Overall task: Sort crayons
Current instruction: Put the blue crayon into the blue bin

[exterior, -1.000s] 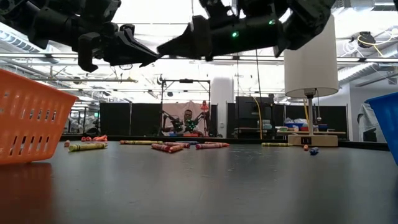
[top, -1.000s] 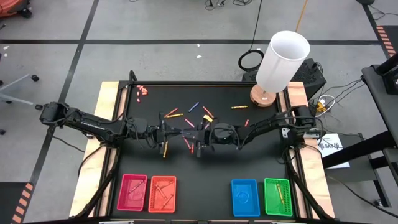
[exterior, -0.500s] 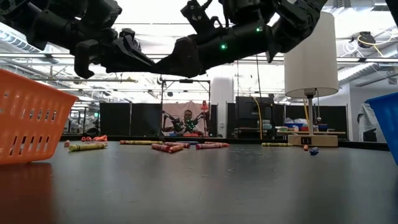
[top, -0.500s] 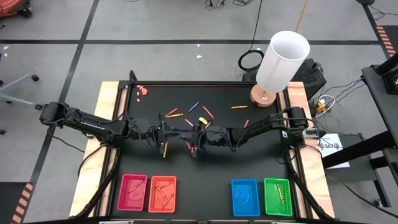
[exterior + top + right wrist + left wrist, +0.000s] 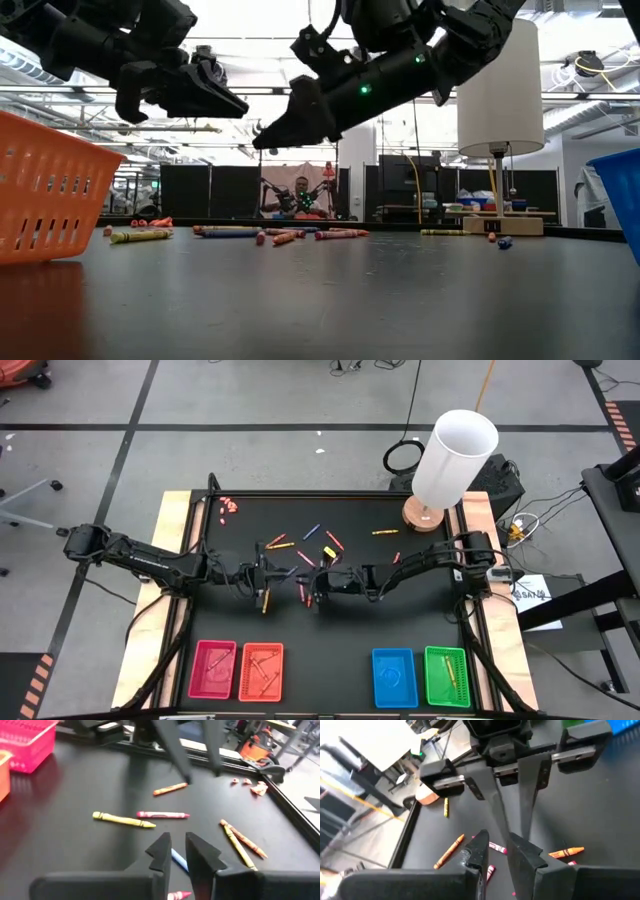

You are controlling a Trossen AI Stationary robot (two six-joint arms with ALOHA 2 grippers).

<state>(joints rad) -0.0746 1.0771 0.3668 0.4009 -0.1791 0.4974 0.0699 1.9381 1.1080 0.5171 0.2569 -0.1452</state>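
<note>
- Since the earlier frame, the right gripper has slid farther toward the left arm along the middle of the table, and its fingers have drawn together to a narrow gap; the left gripper has barely shifted.
- High view: both grippers meet mid-table among the loose crayons. A few crayons already lie in the pink tray, orange tray and green tray; the blue tray seems to hold little. More than a dozen are still scattered, so by this view the sorting is in its early part.
- Low view: both grippers hang above the table, and a row of crayons lies far back.
- Left wrist view: its fingers stand slightly apart, with nothing visible between them.
- Right wrist view: its fingers are nearly closed over a blue crayon; whether they grip it cannot be told.
- No brand or writing is legible.
</note>
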